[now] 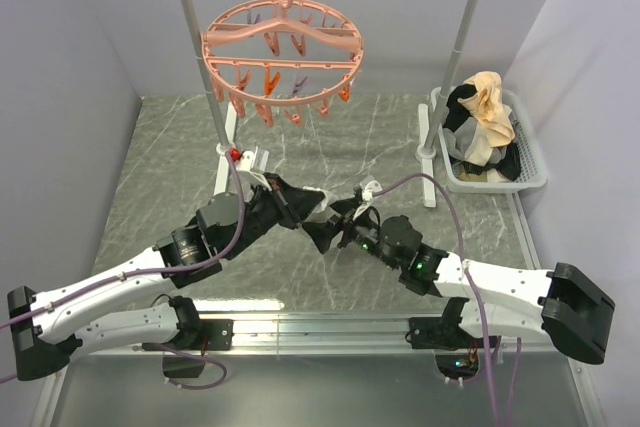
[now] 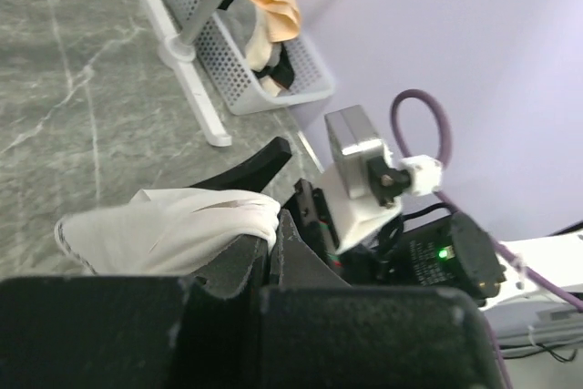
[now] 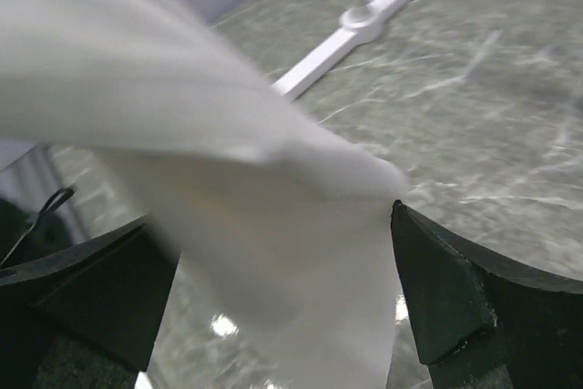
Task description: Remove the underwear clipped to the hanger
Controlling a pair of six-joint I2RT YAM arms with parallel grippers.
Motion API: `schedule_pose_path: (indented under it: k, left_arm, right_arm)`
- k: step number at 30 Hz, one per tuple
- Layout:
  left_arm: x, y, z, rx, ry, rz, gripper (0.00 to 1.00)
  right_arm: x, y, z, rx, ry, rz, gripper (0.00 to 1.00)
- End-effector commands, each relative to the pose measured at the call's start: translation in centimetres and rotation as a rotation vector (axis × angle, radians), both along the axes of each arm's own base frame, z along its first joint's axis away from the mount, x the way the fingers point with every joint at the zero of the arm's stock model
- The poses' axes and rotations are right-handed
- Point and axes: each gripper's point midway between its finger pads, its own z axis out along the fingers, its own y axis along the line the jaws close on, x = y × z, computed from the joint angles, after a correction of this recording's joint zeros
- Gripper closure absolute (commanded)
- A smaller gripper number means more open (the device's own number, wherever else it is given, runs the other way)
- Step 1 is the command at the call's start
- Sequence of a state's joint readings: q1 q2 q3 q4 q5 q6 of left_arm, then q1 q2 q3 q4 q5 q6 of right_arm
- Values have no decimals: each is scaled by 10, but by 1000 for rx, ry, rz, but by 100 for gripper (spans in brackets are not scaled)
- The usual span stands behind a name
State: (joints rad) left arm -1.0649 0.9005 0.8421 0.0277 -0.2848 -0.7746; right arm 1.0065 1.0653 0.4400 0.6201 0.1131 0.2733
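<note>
The pink ring hanger (image 1: pixel 283 47) hangs by its hook from the silver rail, and I see no fabric on its clips. High over the table's middle, my left gripper (image 1: pixel 290 203) is shut on a piece of underwear (image 1: pixel 312 219). It looks white from above and in the left wrist view, pinched at the fingertips (image 2: pixel 270 236). My right gripper (image 1: pixel 342 227) meets it from the right. It stands open, and the white fabric (image 3: pixel 273 252) hangs between its spread fingers (image 3: pixel 455 289).
A white mesh basket (image 1: pixel 530 162) at the back right holds a pile of black and cream underwear (image 1: pixel 485 112). The rail stand's white feet (image 1: pixel 428 162) rest on the grey marble table, one beside the basket. The right wrist camera block (image 2: pixel 364 179) sits close to my left fingertips.
</note>
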Motion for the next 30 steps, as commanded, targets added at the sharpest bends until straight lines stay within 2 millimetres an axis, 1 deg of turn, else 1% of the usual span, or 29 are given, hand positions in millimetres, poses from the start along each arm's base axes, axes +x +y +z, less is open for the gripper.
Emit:
schedule_pose_path:
  k: [1,3,4,5,7,8,10,11,12,13,14,15,16,17,18,19,20,21,22,23,24,25,26,27,28,29,30]
  left_arm:
    - [-15,-2,54,-154,-47,-67,100]
    - [-19,0,57,-180,-42,-80,100]
    - [-20,1,59,-192,-42,-82,100]
    - [-21,2,56,-198,-35,-84,100]
    - [-21,5,51,-193,-24,-77,100]
    - [-20,4,43,-186,-5,-72,100]
    - [-21,6,38,-189,2,-69,100]
    - [-21,8,32,-181,9,-62,100]
    - [-17,13,27,-169,16,-30,100]
    - [-15,18,22,-161,21,-7,100]
    - [-12,23,14,-132,28,20,100]
    - [-7,29,8,-116,28,66,100]
    - [-5,35,-2,-102,39,93,100]
    - [-2,38,-10,-88,46,114,100]
    - [-1,40,-15,-81,45,124,100]
    - [0,41,-32,-56,59,137,100]
    - [0,40,-41,-44,70,138,99]
    - [1,38,-47,-36,71,137,99]
    - [2,35,-68,9,88,129,98]
    - [3,34,-78,25,107,136,94]
    - [3,32,-87,44,121,135,89]
    - [4,28,-100,66,131,129,83]
    - [2,25,-104,67,138,114,66]
    - [2,24,-108,66,143,109,58]
    - [1,22,-111,59,141,99,19]
    - [1,21,-112,55,141,95,1]
    - [0,21,-113,54,143,92,1]
  right_arm:
    - [29,-19,35,134,-48,-243,0]
    - [27,-20,38,164,-49,-243,2]
    - [24,-18,39,172,-50,-221,3]
    - [23,-17,40,173,-51,-212,7]
    - [21,-15,45,193,-51,-197,10]
    - [18,-14,49,203,-57,-177,12]
    - [14,-12,53,212,-65,-154,18]
    - [12,-11,54,213,-64,-137,26]
    - [10,-10,55,216,-59,-126,32]
    - [8,-10,56,208,-53,-120,52]
    - [7,-12,57,220,-40,-122,70]
    - [5,-17,61,241,-37,-126,81]
    - [4,-21,62,259,-36,-133,96]
    - [3,-25,64,282,-27,-140,99]
    - [3,-33,69,304,-30,-162,100]
    - [4,-37,67,299,-20,-178,100]
    - [5,-41,69,302,-18,-193,100]
    - [5,-46,78,316,-25,-209,100]
    - [6,-48,75,293,-16,-223,100]
    - [9,-52,75,288,-14,-242,100]
    - [10,-57,82,301,-15,-262,100]
    - [17,-67,76,282,1,-317,100]
    - [21,-73,73,285,20,-357,100]
    - [30,-89,77,297,23,-423,100]
    - [37,-99,67,270,43,-475,100]
    - [41,-106,66,274,59,-498,100]
    - [53,-125,69,288,60,-567,100]
